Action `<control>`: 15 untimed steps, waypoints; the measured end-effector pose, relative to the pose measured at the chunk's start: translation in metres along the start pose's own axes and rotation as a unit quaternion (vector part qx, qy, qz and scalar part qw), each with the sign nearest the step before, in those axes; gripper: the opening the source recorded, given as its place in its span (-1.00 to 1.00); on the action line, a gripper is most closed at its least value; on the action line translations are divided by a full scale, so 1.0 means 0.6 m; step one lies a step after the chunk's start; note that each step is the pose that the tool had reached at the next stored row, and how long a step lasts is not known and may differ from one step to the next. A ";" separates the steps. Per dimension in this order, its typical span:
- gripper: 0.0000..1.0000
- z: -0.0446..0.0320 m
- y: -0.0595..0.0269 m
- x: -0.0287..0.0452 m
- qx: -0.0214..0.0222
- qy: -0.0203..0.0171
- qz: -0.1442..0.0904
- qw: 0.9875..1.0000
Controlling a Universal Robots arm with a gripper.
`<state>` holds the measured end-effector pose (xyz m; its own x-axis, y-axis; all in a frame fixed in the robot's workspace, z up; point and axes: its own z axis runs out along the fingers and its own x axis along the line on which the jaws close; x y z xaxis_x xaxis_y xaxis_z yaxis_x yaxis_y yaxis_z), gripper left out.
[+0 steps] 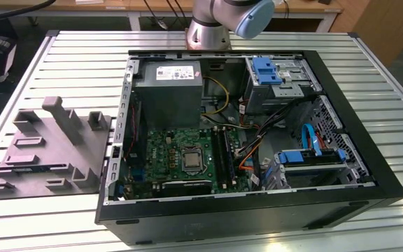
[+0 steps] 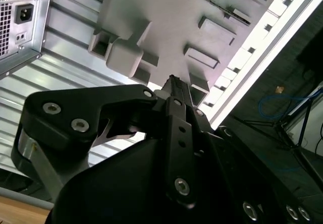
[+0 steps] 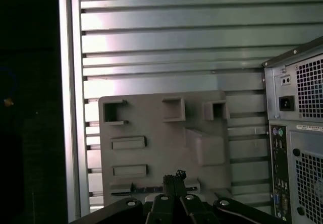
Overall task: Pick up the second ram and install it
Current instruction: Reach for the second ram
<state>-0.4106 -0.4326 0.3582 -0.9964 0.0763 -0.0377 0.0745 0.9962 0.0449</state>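
Apparently pick-up stage, nothing gripped yet: jaws drawn narrow, fingertips (image 3: 170,178) close to touching in both wrist views, nothing seen btwn them. Second ram (image 1: 39,169) stands on edge in the long slot of the grey tray (image 1: 51,155), on the tabletop (image 1: 82,58) to the exterior view's left of the open PC case (image 1: 257,212). In first wrist view the ram (image 3: 141,189) reads as a thin dark strip, w/ the tips lined up near it in picture, but jaws look to hang well above the tray. Advice, my judgement only: open jaws wide before descending, since narrow as they are they'd land on the ram's top edge. Turn wrist so pads face the flat sides, not the ends. Take it approx mid-length so it won't tip. Come down plumb; upright blocks (image 1: 61,113) stand near the slot, so keep clear. Light squeeze, as the board is thin w/ chips on its faces. Lift straight up out of the slot, no twist. Target slots (image 1: 222,149) on motherboard (image 1: 177,152) sit beside the CPU socket; cannot tell which is free.
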 end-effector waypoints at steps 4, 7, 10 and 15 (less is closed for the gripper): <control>-0.80 0.007 -0.013 0.001 0.000 0.000 0.000 1.000; -0.80 0.011 -0.021 0.002 0.000 0.000 0.000 1.000; -0.80 0.015 -0.029 0.002 0.000 0.000 0.000 1.000; -0.80 0.022 -0.043 0.005 0.000 0.000 0.000 1.000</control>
<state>-0.4150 -0.4576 0.3437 -0.9964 0.0762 -0.0379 0.0745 0.9962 0.0450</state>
